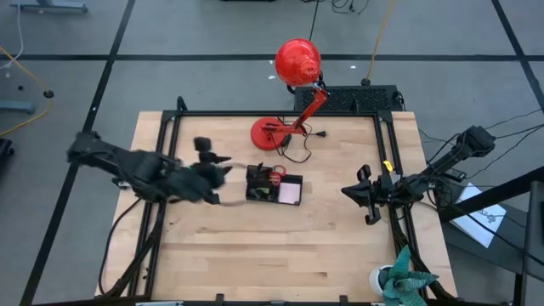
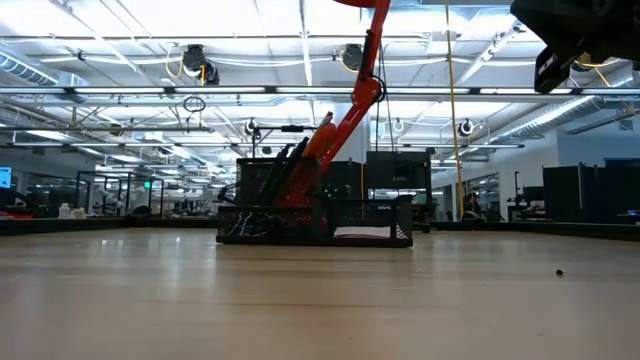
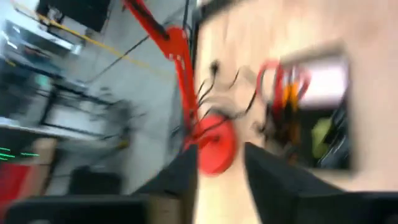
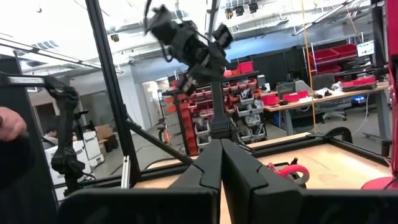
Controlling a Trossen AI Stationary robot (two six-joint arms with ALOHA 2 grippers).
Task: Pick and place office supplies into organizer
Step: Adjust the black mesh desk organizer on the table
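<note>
Our left gripper (image 1: 223,174) hovers released beside the organizer (image 1: 274,187). Our right gripper (image 1: 365,195) waits clenched at the surface's (image 1: 280,246) right edge.

bright, even light comes from rows of ceiling strips (image 2: 120,30) that glare white in the low view. shadows on the table (image 1: 255,246) are faint. the left wrist view is smeared with motion blur, the red lamp (image 3: 211,140) streaked; the left arm (image 1: 161,174) looks blurred from above.
</note>
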